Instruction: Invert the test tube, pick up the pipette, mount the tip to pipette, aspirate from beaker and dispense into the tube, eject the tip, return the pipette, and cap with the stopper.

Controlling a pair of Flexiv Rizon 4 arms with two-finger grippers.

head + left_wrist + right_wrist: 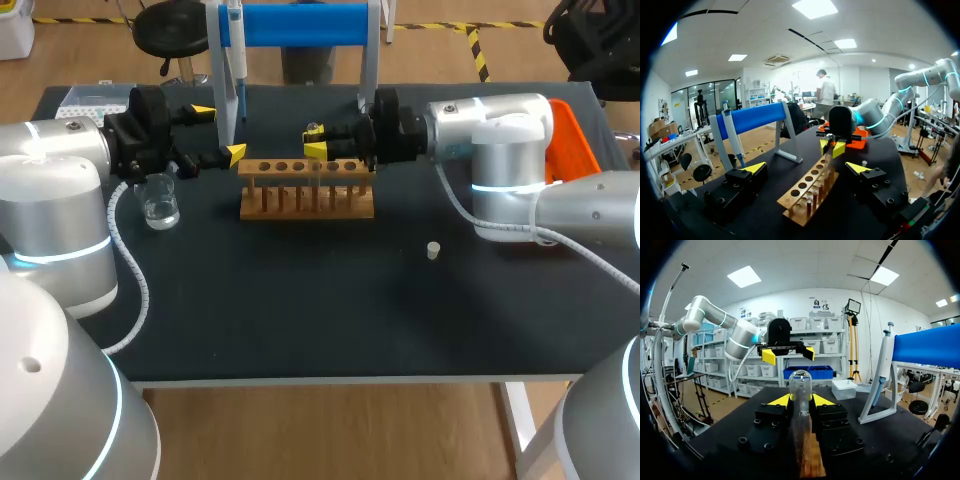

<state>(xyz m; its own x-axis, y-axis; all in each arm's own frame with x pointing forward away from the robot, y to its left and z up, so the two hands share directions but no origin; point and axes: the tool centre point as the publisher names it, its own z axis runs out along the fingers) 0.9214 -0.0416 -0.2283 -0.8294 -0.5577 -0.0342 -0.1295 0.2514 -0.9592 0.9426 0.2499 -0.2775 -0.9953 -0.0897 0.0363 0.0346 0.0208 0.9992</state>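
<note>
A wooden test tube rack (305,190) stands mid-table. My right gripper (314,140) is at the rack's middle, and its fingers press on both sides of a clear test tube (800,385). The tube stands upright between them, rounded end up. My left gripper (219,132) hangs open at the rack's left end with nothing in it. In the left wrist view the rack (807,192) lies ahead of the left gripper (806,167). The pipette (236,50) hangs on the blue stand (300,25) behind the rack. A glass beaker (160,200) holding clear liquid sits left of the rack. The small stopper (433,250) lies to the rack's right.
A tip box (95,100) sits at the far left corner of the black table (320,310). An orange holder (575,135) is at the far right behind my right arm. The stand's white legs (226,90) rise close to both grippers.
</note>
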